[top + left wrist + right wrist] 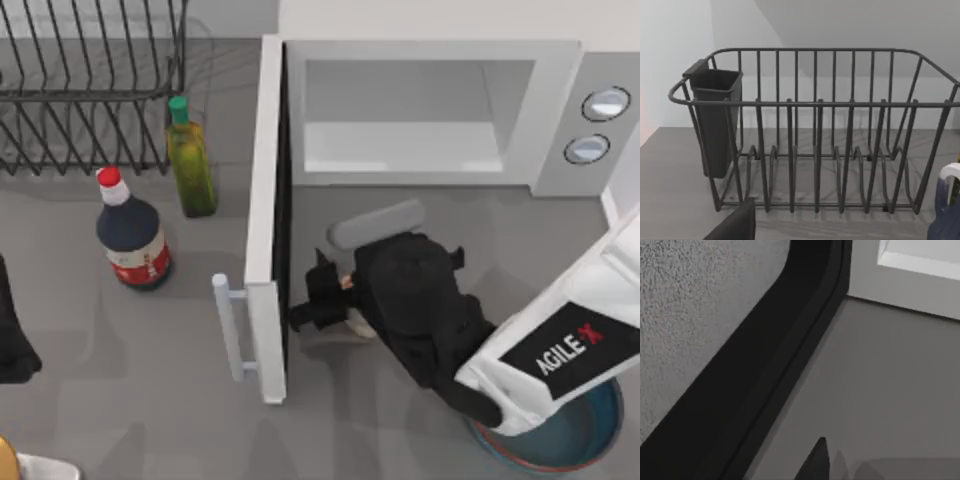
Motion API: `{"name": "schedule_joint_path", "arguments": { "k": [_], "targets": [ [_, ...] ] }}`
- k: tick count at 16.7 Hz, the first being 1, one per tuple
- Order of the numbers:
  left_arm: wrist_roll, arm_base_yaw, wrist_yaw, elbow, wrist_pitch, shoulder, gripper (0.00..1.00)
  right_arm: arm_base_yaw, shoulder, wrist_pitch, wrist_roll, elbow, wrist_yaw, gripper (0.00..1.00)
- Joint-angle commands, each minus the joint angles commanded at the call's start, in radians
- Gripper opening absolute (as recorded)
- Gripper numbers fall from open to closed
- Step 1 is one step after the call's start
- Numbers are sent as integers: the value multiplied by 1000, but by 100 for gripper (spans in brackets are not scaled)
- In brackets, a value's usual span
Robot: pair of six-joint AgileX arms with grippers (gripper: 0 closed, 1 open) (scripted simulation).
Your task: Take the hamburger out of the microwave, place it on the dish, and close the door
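Note:
The white microwave [560, 110] stands at the back with its cavity bare and its door [264, 200] swung wide open toward the front. In front of the cavity, close to the door's dark inner face, my right gripper [308, 292] is shut on the hamburger [352, 326]. Just a whitish edge and an orange speck of the hamburger peek out from under the black fingers. The right wrist view looks along the door's speckled window [685, 315], with one fingertip [816, 462] low over the table. The blue-teal dish [585, 440] sits at the front right, partly under my right arm. My left gripper [12, 335] is parked at the left edge.
A black wire dish rack [90, 80] with a dark cutlery cup [715, 120] fills the back left. A green oil bottle [190, 165] and a dark sauce bottle with a red cap [132, 235] stand left of the door. The door's bar handle [232, 325] juts left.

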Motion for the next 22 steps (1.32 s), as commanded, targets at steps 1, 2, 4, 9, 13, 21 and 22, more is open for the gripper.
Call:
{"name": "schedule_joint_path", "arguments": {
  "k": [1,2,4,9,13,21,22],
  "targets": [
    [0,0,0,0,0,0,100,0,-2,-1,0,2,0,0],
    [0,0,0,0,0,0,100,0,-12,-8,0,6,0,0],
    [0,0,0,0,0,0,100,0,-45,-42,0,17,0,0],
    [0,0,0,0,0,0,100,0,-175,-201,0,47,-2,0],
    [0,0,0,0,0,0,100,0,-280,-338,0,67,-4,0],
    [0,0,0,0,0,0,100,-2,-331,-411,2,74,-6,0],
    [0,0,0,0,0,0,100,-2,-331,-411,1,74,-6,0]
  ]
}}
